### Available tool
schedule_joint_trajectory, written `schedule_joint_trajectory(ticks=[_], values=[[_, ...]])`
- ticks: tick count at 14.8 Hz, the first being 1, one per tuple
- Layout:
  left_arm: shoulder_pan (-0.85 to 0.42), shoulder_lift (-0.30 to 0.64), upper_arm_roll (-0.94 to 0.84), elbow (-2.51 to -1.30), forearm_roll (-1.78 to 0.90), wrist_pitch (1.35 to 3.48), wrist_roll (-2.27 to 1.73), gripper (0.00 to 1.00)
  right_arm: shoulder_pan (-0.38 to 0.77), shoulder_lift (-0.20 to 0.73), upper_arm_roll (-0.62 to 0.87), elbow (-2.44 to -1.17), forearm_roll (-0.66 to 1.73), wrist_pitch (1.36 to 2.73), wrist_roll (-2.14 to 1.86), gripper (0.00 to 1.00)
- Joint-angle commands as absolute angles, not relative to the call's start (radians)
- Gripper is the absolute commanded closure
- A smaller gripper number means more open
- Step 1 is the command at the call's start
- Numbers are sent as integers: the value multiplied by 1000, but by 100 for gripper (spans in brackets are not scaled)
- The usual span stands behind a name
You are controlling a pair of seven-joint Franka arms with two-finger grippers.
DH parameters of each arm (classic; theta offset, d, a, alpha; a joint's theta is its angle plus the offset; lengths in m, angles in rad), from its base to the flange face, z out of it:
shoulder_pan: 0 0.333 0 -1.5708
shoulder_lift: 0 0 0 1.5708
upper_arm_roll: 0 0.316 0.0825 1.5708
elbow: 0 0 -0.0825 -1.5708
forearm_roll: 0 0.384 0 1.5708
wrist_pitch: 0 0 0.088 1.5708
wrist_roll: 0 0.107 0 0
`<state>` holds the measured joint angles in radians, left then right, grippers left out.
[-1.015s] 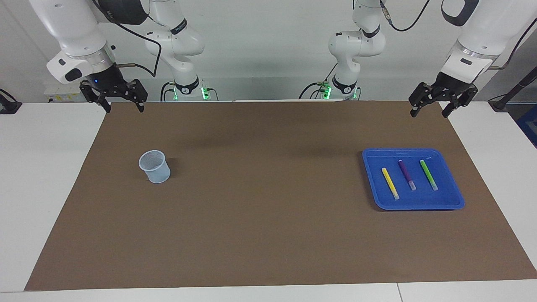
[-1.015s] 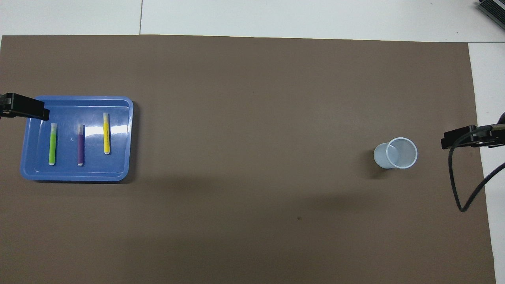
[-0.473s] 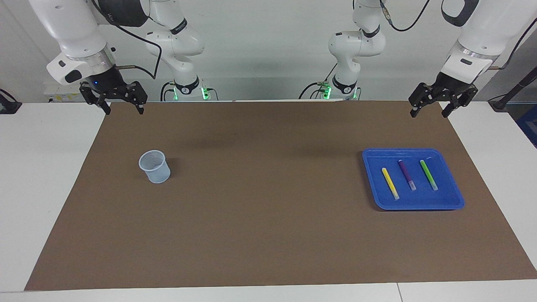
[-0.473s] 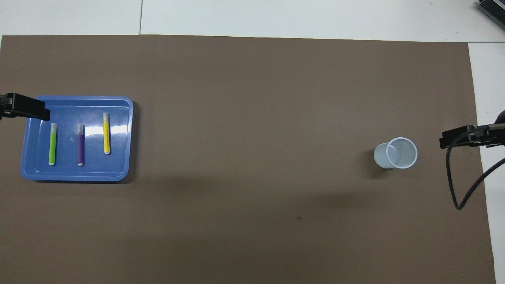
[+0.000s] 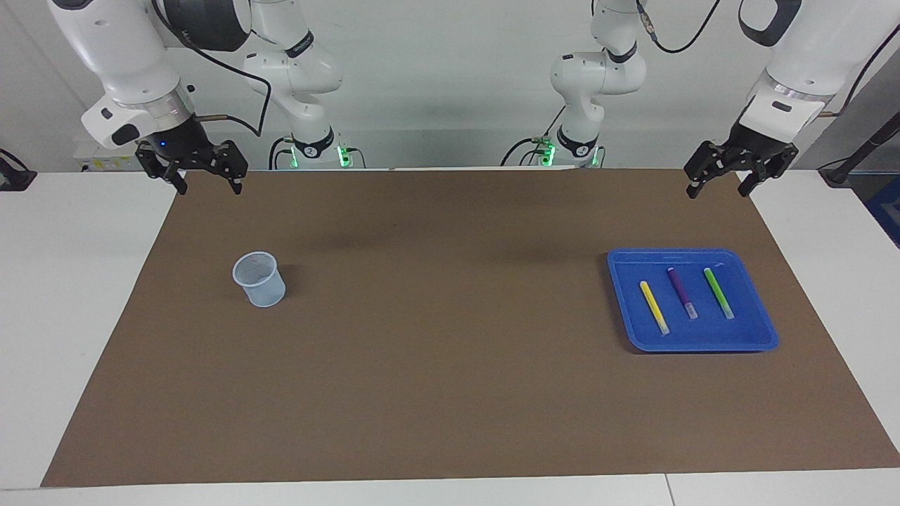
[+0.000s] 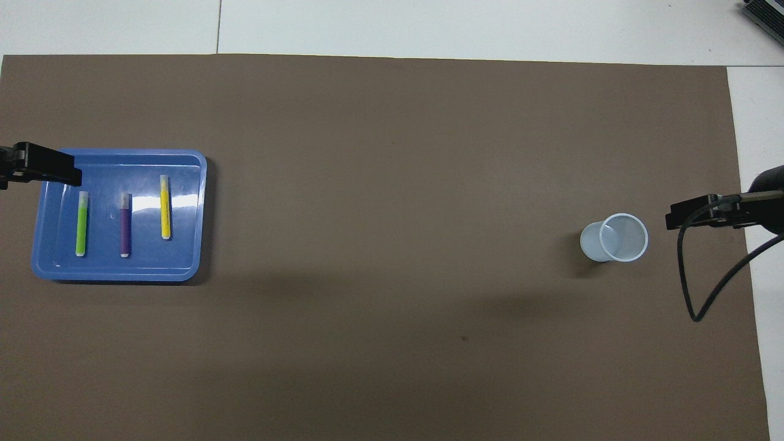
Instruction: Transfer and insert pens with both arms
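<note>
The left end effector [image 5: 724, 184] hangs open and empty over the brown mat's [image 5: 450, 365] edge nearest the robots, at its own end of the table [image 5: 830, 239]. The blue tray [image 5: 763, 330] lies farther from the robots, holding the yellow pen [image 5: 653, 306], purple pen [image 5: 681, 292] and green pen [image 5: 718, 292] side by side, long axes running roughly away from the robots. The left arm is clearly nearer them. The right end effector [image 5: 206, 181], likewise open and empty, is moving in toward the pale cup [image 5: 260, 280] at its end.
</note>
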<state>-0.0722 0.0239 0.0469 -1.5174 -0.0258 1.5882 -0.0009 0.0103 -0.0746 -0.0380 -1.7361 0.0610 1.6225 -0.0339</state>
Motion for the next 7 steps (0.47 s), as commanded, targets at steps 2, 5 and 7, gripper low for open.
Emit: schedule_joint_trajectory(ticks=[2, 5, 7], values=[[-87, -18, 52, -1592, -32, 1651, -9, 0, 70, -133, -37, -1856, 118, 1698, 48, 0], [-75, -37, 55, -1627, -46, 1661, -3, 0, 100, -149, -37, -1884, 181, 1715, 191, 0], [-45, -66, 55, -1702, -48, 1718, 41, 0, 104, -152, -37, -1890, 190, 1710, 215, 0]])
